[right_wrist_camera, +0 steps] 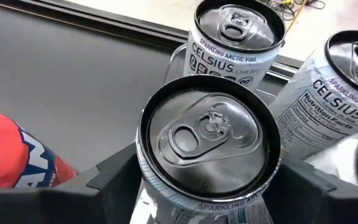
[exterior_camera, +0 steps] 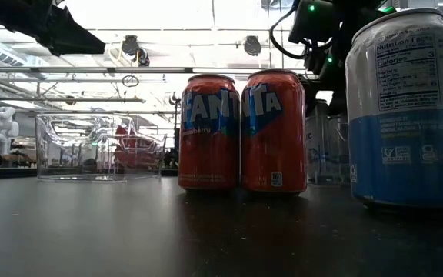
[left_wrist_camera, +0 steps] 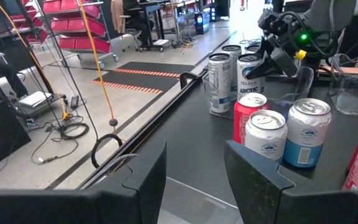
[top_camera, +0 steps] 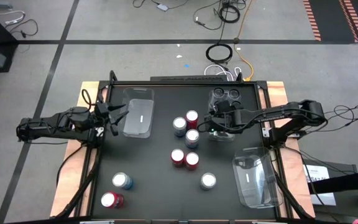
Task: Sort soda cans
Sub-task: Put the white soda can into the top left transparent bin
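Closest to the low camera stands a blue-and-silver can (exterior_camera: 406, 108), with two red cans (exterior_camera: 241, 131) side by side just behind it to the left. On the black surface (top_camera: 148, 180), the left tool (top_camera: 114, 117) hovers with its fingers (left_wrist_camera: 145, 180) spread apart and holding nothing, at the near edge of an empty clear tray (top_camera: 138, 113). A red can (top_camera: 112, 200) and a blue-and-silver one (top_camera: 122, 181) sit at the front left corner; more red and blue-and-silver cans cluster mid-surface. Farther right, the right tool (top_camera: 213, 123) is clamped around a grey-topped Celsius can (right_wrist_camera: 207, 146) in the back right tray (top_camera: 224, 115), just beside two more Celsius cans (right_wrist_camera: 236, 37). Another clear tray (top_camera: 253, 180) lies front right
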`<state>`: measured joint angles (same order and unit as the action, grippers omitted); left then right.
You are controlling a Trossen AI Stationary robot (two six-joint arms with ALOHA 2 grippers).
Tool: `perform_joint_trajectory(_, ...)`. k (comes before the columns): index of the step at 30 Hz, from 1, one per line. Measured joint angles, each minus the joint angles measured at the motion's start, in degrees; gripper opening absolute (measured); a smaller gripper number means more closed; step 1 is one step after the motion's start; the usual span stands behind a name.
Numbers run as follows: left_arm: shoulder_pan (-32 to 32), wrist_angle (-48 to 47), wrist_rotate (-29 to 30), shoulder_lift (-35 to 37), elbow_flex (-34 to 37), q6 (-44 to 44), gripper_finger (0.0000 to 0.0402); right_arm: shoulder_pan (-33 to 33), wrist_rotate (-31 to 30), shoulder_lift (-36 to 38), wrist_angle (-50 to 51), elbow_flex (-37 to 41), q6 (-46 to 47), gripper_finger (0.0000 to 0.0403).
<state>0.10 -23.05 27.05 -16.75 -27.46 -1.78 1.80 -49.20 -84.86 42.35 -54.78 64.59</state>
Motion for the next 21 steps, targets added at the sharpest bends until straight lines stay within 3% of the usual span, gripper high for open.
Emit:
perform_joint_trajectory(6,0.00,0.02,0.00,0.02,0.00,0.00,0.0171,-0.02,-0.72,0.04,0.00,0.00,-1.22,0.0306)
perform_joint_trajectory(12,0.00,0.04,0.00,-0.01,0.00,0.00,0.0171,-0.04,2.43,0.02,0.67,-0.65,-1.74,0.0310)
perform_joint_trajectory(21,0.00,0.12,0.00,-0.01,0.00,0.00,0.0171,-0.09,2.84,0.02,11.84,-12.95,-7.42,0.0310)
